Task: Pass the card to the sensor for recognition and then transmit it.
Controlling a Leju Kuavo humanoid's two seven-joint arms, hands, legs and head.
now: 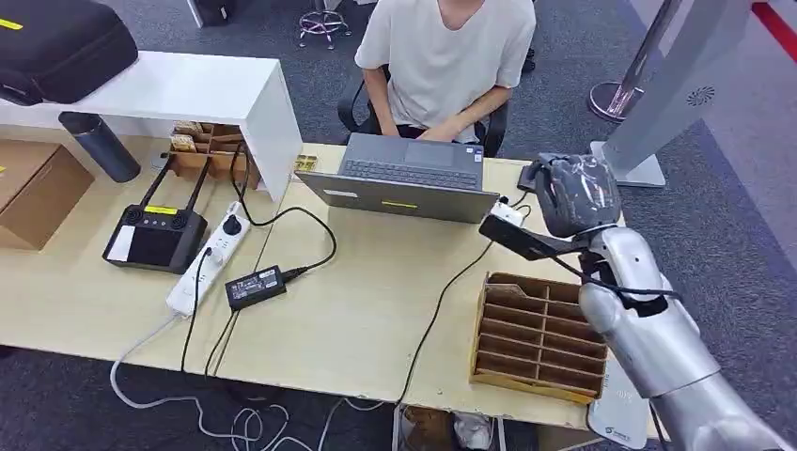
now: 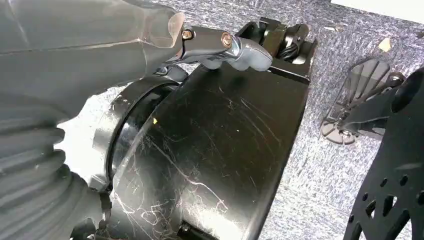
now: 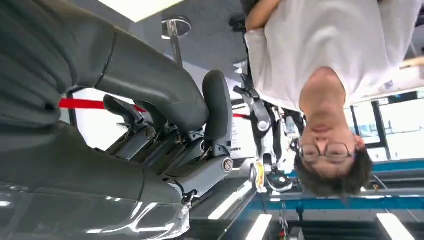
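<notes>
Take the open grey laptop (image 1: pixel 406 178) on the pale wooden worktop (image 1: pixel 357 310) as your landmark. In the head view, your right robot hand (image 1: pixel 573 193), wrapped in its grey cover, is raised just past the laptop's right-hand end, with the silver forearm running back towards the robot. In the right wrist view the same robot hand (image 3: pixel 175 135) has its thick grey thumb (image 3: pixel 217 107) standing beside darker fingers that are curled inward. You cannot tell from these pictures whether they pinch anything, and the card cannot be made out in either view. Your left robot hand (image 2: pixel 220 45) shows in the left wrist view over speckled grey carpet (image 2: pixel 320 165) with a finger stretched out. It is open. A person in a white short-sleeved shirt (image 1: pixel 442 56) sits directly behind the laptop, facing the robot. On the robot's side of the laptop, towards its right end, stands a brown wooden slotted organiser (image 1: pixel 536 329), and a flat white device (image 1: pixel 620 413) lies just beside the organiser's near corner. Well to the left of the laptop sit a black handheld controller with two antennas (image 1: pixel 155 235), a white power strip (image 1: pixel 209 256) and a black power adapter brick (image 1: pixel 256 285).
</notes>
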